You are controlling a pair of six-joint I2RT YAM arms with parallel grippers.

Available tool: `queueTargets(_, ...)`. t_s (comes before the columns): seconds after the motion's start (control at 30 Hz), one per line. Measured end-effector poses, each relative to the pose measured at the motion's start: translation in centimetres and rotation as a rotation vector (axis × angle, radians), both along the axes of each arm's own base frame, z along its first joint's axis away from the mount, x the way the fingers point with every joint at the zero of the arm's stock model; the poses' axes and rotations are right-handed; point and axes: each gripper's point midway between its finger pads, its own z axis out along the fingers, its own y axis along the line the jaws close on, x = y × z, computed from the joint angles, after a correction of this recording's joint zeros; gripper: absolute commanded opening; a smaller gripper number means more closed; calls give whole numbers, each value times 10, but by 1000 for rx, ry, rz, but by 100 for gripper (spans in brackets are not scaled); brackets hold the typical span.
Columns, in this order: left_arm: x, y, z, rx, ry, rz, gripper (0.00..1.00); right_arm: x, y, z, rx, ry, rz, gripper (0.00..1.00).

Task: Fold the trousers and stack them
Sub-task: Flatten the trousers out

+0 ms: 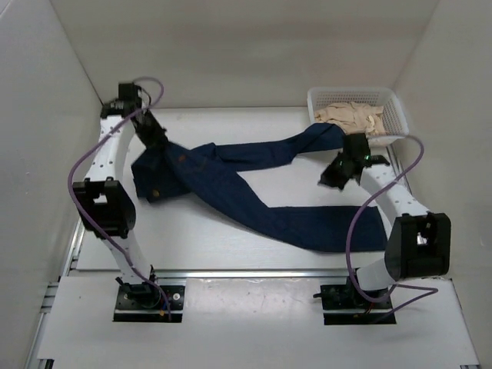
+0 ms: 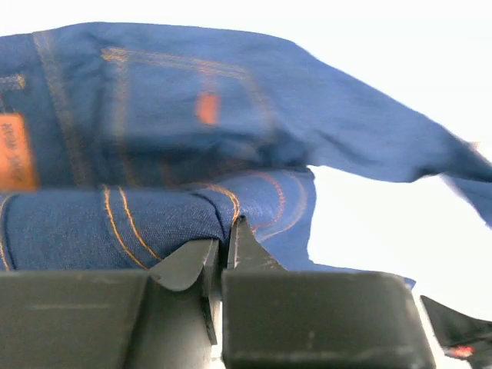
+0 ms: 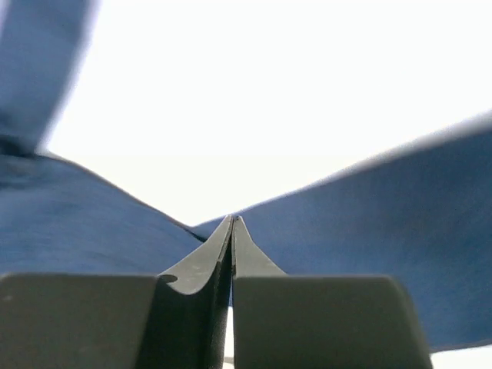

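The dark navy trousers lie spread on the white table. The waist is at the left and the two legs splay out to the right. My left gripper is shut on a fold of denim at the waist edge. The tan patch shows at the left of the left wrist view. My right gripper hangs over the table between the two leg ends. Its jaws are shut tip to tip with no cloth seen between them. Blue denim shows beyond them on both sides.
A white mesh basket holding beige cloth stands at the back right, beside the upper leg's end. White walls close in the table on the left, back and right. The lower leg's end lies near the right arm's base.
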Motion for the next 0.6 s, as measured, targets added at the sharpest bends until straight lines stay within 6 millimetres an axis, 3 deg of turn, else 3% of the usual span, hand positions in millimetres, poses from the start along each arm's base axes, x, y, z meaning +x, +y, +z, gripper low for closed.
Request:
queueTargets(0.1, 44, -3, 79, 21, -203, -32, 10, 60, -4, 83, -14, -235, -2, 0)
queueTargets(0.17, 55, -5, 140, 31, -361, -44, 10, 82, -6, 138, -21, -373, 1, 0)
queueTargets(0.2, 55, -5, 165, 32, -427, -45, 10, 88, -7, 156, -22, -421, 5, 0)
queueTargets(0.23, 51, -6, 188, 31, -488, -47, 10, 90, -8, 172, -23, -463, 16, 5)
queueTargets(0.27, 41, -7, 205, 29, -533, -49, 10, 88, -7, 179, -21, -482, 27, 17)
queueTargets(0.3, 31, -8, 215, 27, -553, -52, 10, 82, -5, 181, -15, -486, 48, 38)
queueTargets(0.4, -2, -8, 221, 24, -565, -52, 10, 60, 10, 154, -2, -429, 151, 58)
queueTargets(0.47, -17, -9, 210, 23, -532, -53, 10, 35, 29, 110, 4, -319, 249, 74)
queueTargets(0.6, -17, -8, 178, 23, -449, -55, 10, -43, 69, 16, -21, -34, 472, 84)
